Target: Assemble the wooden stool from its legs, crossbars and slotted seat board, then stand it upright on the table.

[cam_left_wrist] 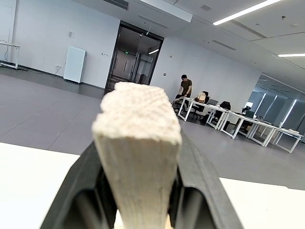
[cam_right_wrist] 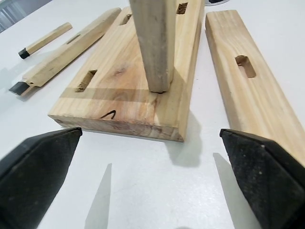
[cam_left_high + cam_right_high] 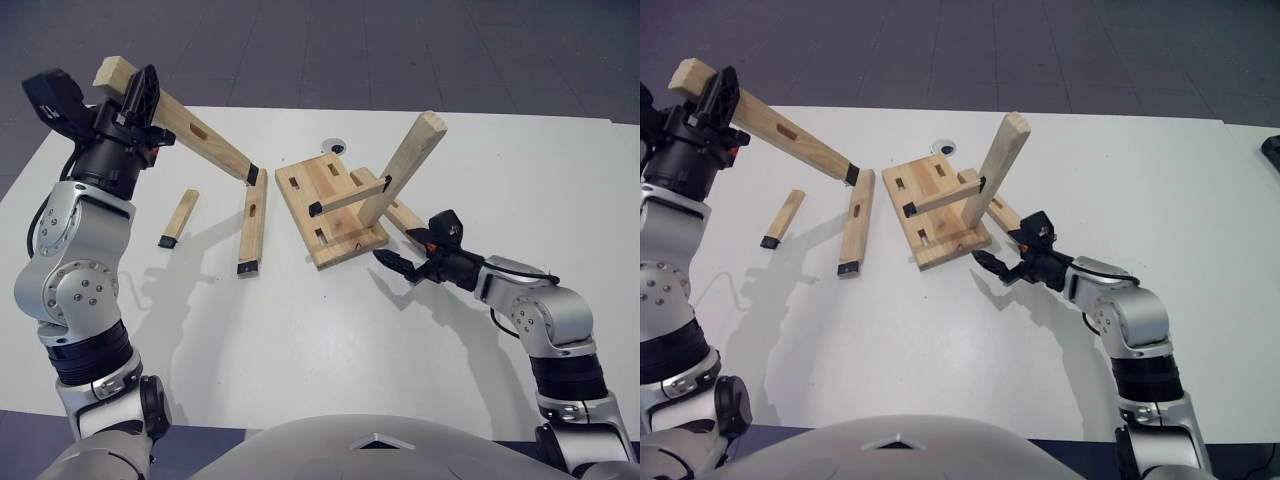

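The left gripper [image 3: 140, 95] is clamped near the top of a lifted leg [image 3: 205, 137], stiff, light wood best gripped clear of its slot, while the right gripper [image 3: 397, 268] gapes wide just beside the seat board [image 3: 300, 190], flat on the table [image 3: 300, 350]

The held leg [image 1: 137, 157] is seen end-on, so its long side is hidden. The fingers [image 1: 205, 200] of the left pincer [image 1: 140, 143] are cut off by the picture's edge. The standing leg [image 2: 153, 43] and the lying leg [image 2: 248, 81] are cut off too. A dark thing [image 3: 1272, 148] beside the desk [image 3: 1140, 180] is cut off; what it is cannot be told.
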Tool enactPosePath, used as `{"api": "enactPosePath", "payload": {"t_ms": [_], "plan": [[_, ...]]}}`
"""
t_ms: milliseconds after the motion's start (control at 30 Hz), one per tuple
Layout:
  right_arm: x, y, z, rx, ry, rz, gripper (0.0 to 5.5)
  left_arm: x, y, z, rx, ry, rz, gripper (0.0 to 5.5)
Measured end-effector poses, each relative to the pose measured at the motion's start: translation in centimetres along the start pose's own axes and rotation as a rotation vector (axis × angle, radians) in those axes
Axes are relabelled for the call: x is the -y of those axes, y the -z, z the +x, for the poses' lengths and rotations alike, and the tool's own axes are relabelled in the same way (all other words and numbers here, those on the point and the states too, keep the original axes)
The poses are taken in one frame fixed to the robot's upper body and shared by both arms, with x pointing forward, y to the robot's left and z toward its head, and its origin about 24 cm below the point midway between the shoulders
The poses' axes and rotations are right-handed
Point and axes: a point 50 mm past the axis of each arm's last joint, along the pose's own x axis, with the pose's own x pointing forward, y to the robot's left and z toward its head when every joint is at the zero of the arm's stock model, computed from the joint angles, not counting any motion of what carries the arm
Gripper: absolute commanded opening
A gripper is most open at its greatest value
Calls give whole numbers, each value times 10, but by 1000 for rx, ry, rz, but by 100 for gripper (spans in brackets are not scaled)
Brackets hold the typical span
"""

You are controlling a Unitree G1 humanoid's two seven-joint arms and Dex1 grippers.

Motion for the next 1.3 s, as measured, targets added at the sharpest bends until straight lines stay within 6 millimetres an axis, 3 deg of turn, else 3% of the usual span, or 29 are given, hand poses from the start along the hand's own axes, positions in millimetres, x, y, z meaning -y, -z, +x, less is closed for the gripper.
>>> {"api": "enactPosePath", "payload": {"t_ms": [133, 300, 967, 1300], "plan": [[2, 11, 14, -65, 28, -16, 540, -12, 2, -2, -15, -136, -58, 104], [3, 9, 29, -63, 58, -49, 540, 7, 4, 0, -75, -65, -101, 104], [-34, 4, 52, -36, -35, -30, 540, 17, 20, 1, -160, -102, -125, 104], [-40, 4, 61, -21, -14, -26, 540, 20, 42, 4, -248, -114, -149, 104]]}}
